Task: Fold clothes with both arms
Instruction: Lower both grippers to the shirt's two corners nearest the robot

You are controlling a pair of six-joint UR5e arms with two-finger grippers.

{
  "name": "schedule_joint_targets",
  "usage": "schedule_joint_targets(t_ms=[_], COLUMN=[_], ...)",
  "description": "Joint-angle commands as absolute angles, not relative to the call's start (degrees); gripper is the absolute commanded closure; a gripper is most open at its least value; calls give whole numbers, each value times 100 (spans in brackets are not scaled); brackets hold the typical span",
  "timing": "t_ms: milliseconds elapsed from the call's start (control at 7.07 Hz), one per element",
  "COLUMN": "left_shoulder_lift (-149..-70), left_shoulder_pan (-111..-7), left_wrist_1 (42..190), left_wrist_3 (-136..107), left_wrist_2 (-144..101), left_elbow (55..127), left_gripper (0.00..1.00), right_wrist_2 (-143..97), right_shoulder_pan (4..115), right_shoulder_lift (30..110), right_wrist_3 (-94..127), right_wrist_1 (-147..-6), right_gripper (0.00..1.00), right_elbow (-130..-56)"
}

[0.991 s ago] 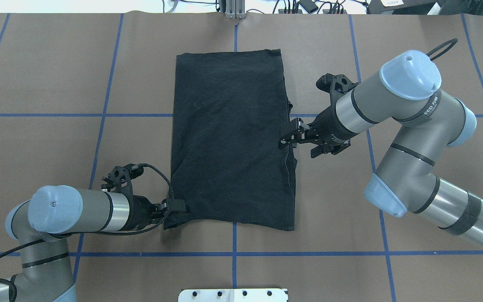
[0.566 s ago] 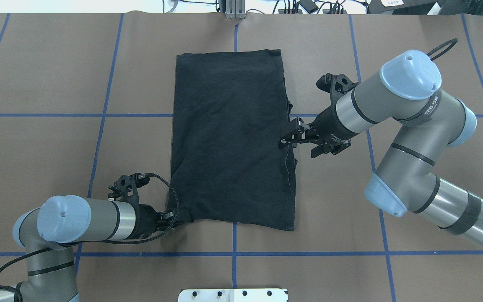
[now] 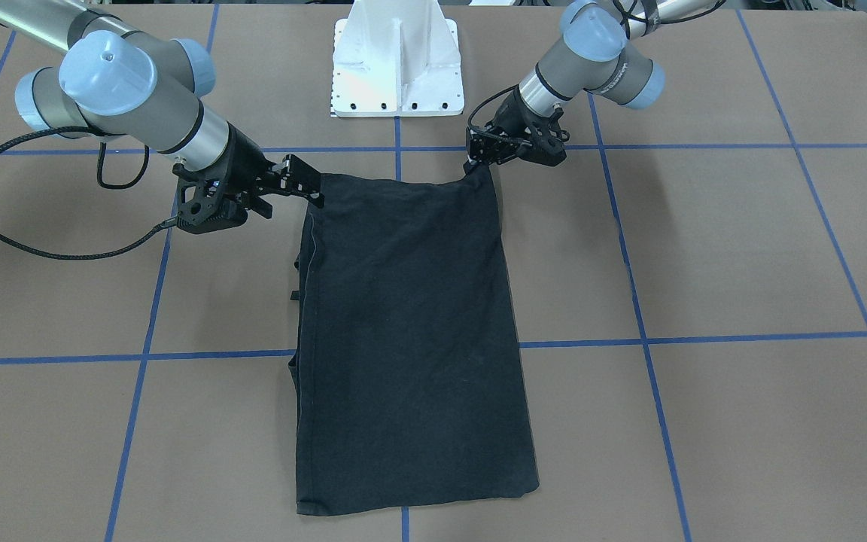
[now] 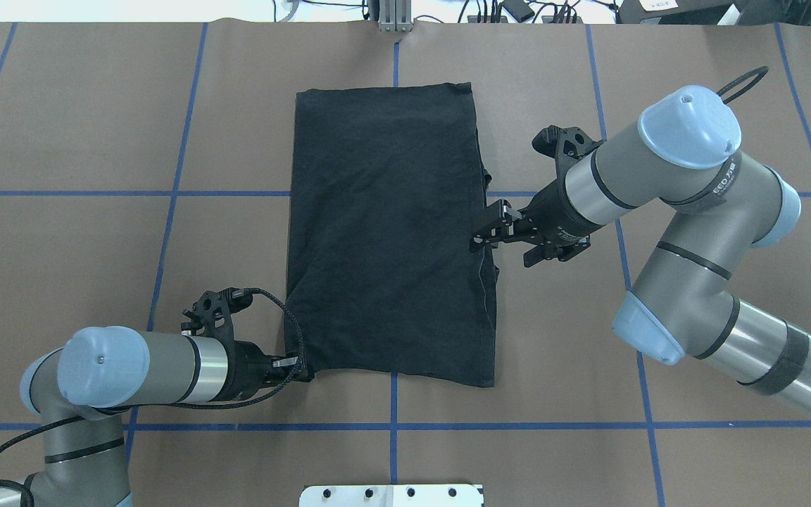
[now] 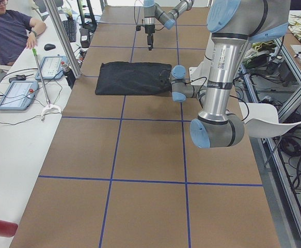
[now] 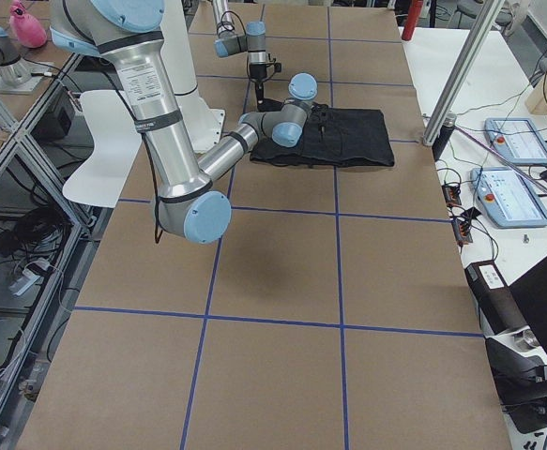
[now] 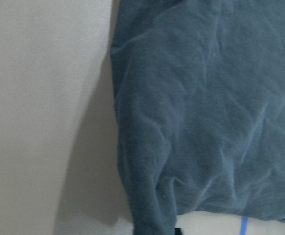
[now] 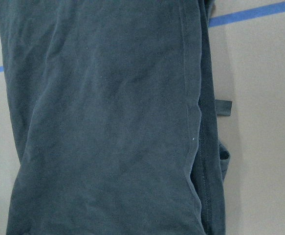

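Note:
The black T-shirt (image 4: 391, 232) lies folded into a long rectangle in the middle of the table, and no logo shows. My left gripper (image 4: 301, 367) is closing on its near-left corner, low at the table; in the front-facing view that gripper (image 3: 479, 162) closes on the shirt (image 3: 403, 331) at its top right corner. My right gripper (image 4: 479, 238) hangs open above the shirt's right edge and holds nothing; in the front-facing view this gripper (image 3: 314, 192) sits off the cloth. Flat cloth (image 8: 108, 122) fills the right wrist view, with a small tag at its edge.
The white pedestal base (image 3: 396, 68) stands at the robot's side of the brown, blue-taped table (image 4: 694, 317). In the exterior left view a person (image 5: 11, 31) sits at a side bench with tablets (image 5: 16, 95). An aluminium post (image 6: 461, 75) rises at the far edge.
My left gripper has moved slightly and begun to close on the shirt's near-left corner. The right arm has hardly moved.

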State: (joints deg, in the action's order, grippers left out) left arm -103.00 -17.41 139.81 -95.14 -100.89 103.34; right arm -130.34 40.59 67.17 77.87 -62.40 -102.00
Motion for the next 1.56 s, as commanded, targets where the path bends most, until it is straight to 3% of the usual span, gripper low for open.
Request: schedule_joint_targets(t_ms=[0,849,1415], left_shoulder_lift=[-10248,-10292,-10301], left_shoulder_pan=[-1802,-1793,-1784], left_wrist_1=[13975,13808,13808], left_wrist_3=[-9510,-9519,-9519], left_wrist_2=[-10125,-10125,-10116], left_elbow=[10625,10688,10652], left_gripper=[100,100,100], right_wrist_2=[-13061,-11833,-11637], right_shoulder_pan=[3965,2428,2259], right_shoulder_lift=[6916,7014,7014], right_wrist_3=[7805,9308,9308], right_wrist_1=[-6240,-6293,-6817], right_gripper=[0,0,0], right_elbow=[-10230,-10178,-10134])
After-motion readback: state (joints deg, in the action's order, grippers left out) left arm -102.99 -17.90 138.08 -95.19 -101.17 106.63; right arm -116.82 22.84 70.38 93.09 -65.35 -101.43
